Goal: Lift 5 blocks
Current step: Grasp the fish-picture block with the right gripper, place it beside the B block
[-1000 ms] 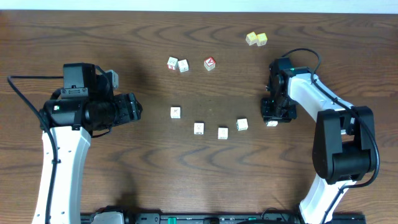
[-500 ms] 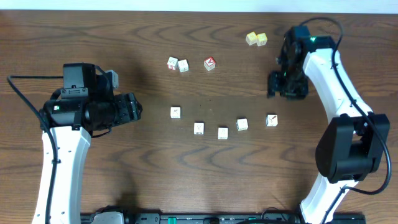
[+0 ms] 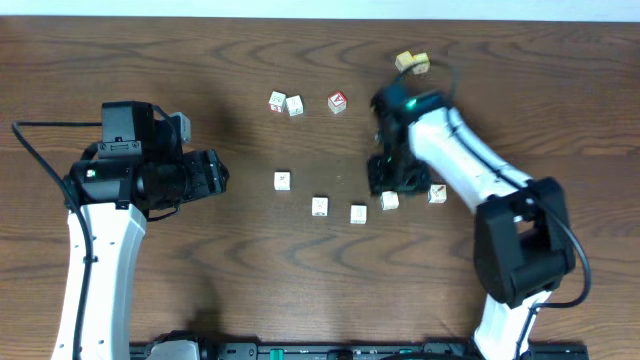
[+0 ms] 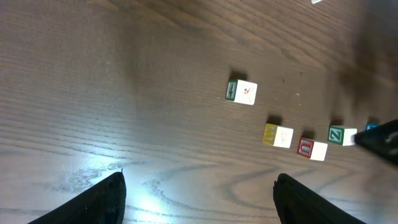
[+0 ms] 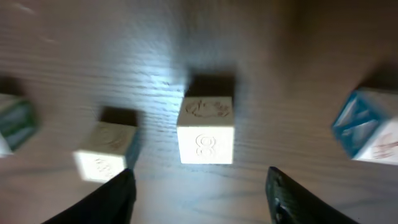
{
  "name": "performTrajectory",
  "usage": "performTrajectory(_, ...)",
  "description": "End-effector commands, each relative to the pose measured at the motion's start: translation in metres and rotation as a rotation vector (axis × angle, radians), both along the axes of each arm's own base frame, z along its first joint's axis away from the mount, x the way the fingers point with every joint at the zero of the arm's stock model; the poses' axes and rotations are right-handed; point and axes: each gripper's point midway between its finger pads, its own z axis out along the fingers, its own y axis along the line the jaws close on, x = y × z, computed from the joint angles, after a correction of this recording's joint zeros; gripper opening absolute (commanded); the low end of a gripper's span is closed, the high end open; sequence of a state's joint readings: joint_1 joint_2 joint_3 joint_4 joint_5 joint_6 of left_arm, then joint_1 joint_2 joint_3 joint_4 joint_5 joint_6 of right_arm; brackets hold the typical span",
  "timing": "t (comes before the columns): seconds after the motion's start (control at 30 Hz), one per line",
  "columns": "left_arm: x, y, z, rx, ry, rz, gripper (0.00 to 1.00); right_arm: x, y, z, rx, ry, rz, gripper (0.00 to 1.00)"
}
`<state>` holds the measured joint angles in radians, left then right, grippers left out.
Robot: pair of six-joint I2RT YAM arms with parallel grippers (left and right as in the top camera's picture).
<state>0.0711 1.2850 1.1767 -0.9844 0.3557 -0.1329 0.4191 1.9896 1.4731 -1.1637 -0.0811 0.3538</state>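
Right gripper (image 5: 200, 198) hovers over the row of five blocks (image 3: 358, 213) in the middle of the overhead frame, all resting on the surface (image 3: 200, 300). Its jaws are released and empty. The target block (image 5: 206, 130) sits centred between them, with the blue-sided block (image 5: 367, 127) at the right edge of the wrist frame. Best move is probably to drop straight down, keep it centred, pinch the side faces, avoid nudging neighbours, then lift vertically. Left gripper (image 4: 196, 199) is parked at frame left, jaws spread wide, holding nothing.

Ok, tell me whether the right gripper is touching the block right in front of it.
Apart. The right wrist view shows the block lying just ahead of the open right gripper, with bare table showing on every side of it.
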Motion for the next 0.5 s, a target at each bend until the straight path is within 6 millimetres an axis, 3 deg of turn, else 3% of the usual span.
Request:
performTrajectory(0.0,0.004,0.003,0.006,0.014,-0.018,0.001,0.77,-0.005,-0.012,-0.021,-0.118,-0.031,-0.089,0.6)
performTrajectory(0.17,0.004,0.003,0.006,0.014,-0.018,0.001,0.77,-0.01,-0.009,-0.041,-0.103,-0.048,-0.062,0.54)
performTrajectory(0.33,0.004,0.003,0.006,0.014,-0.018,0.001,0.77,-0.002,-0.006,-0.044,-0.077,-0.083,0.014,0.51)
performTrajectory(0.47,0.004,0.003,0.006,0.014,-0.018,0.001,0.77,0.003,-0.004,-0.045,-0.064,-0.103,0.055,0.39)
